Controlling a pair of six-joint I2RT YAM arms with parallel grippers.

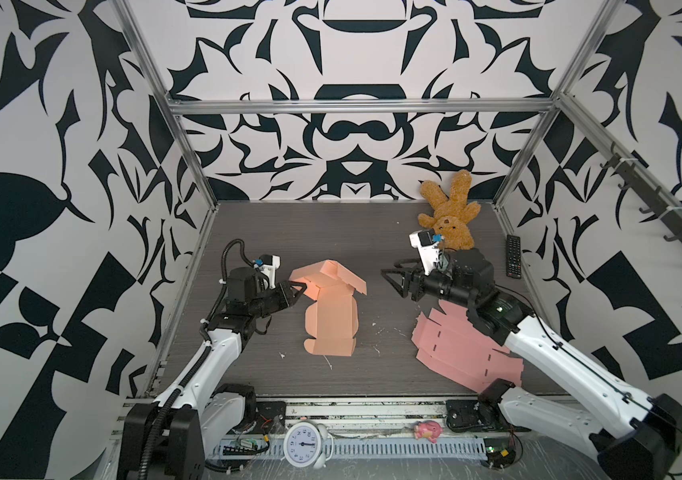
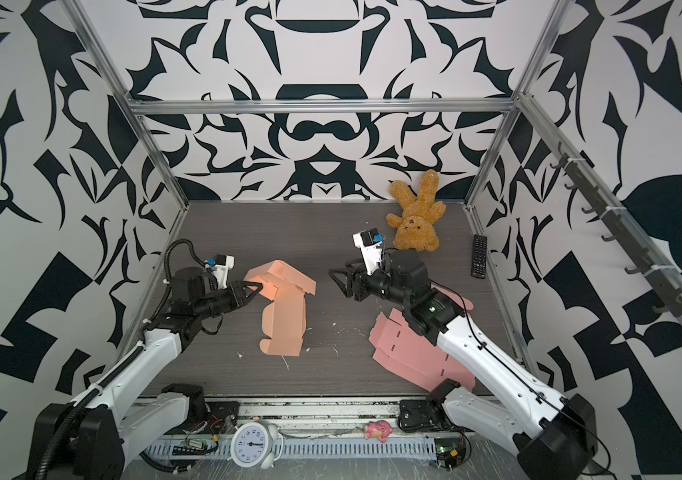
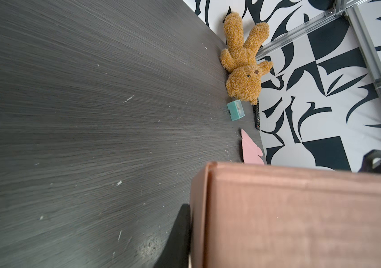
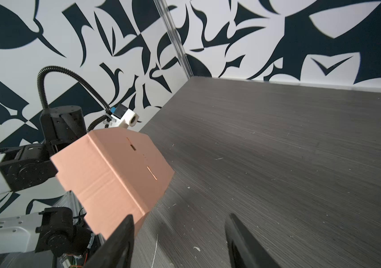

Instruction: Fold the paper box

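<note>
White alarm clock (image 1: pixel 302 444) and pink toy figure (image 1: pixel 428 431) sit on the front rail, off the bench (image 1: pixel 372 232). Next in, by the bench's near-right corner, a flat pink carton blank (image 1: pixel 451 345) lies partly under the R arm.

Paper box (image 1: pixel 329 316) is mid-bench, a bit toward the left edge. Its long axis runs near-to-far: unfolded panels lie flat at the near end, and walls and flaps stand up at the far end. L gripper (image 1: pixel 301 291) comes in from the left edge and is pinched nearly closed on the left wall of that raised end. The L wrist view shows cardboard hard against one finger (image 3: pixel 178 236). So the L arm is the nearer one and is touching the box.

R gripper (image 1: pixel 388 269) hangs over the bench to the right of the raised end, apart from it. Its jaws are spread wide w/ nothing btwn them, tips aimed at the box's right side. The R wrist view has the slotted wall just ahead. Judgement: next move is prob. R going leftward to press or tuck that right wall or flap while L anchors. Nothing stands btwn R gripper and box, only paper scraps on the bench.

Far side: small teal cube (image 3: pixel 235 113), black remote (image 1: pixel 513 255) along the right edge, brown plush teddy bear (image 1: pixel 451 216) in the far-right corner. All are well apart from the box.
</note>
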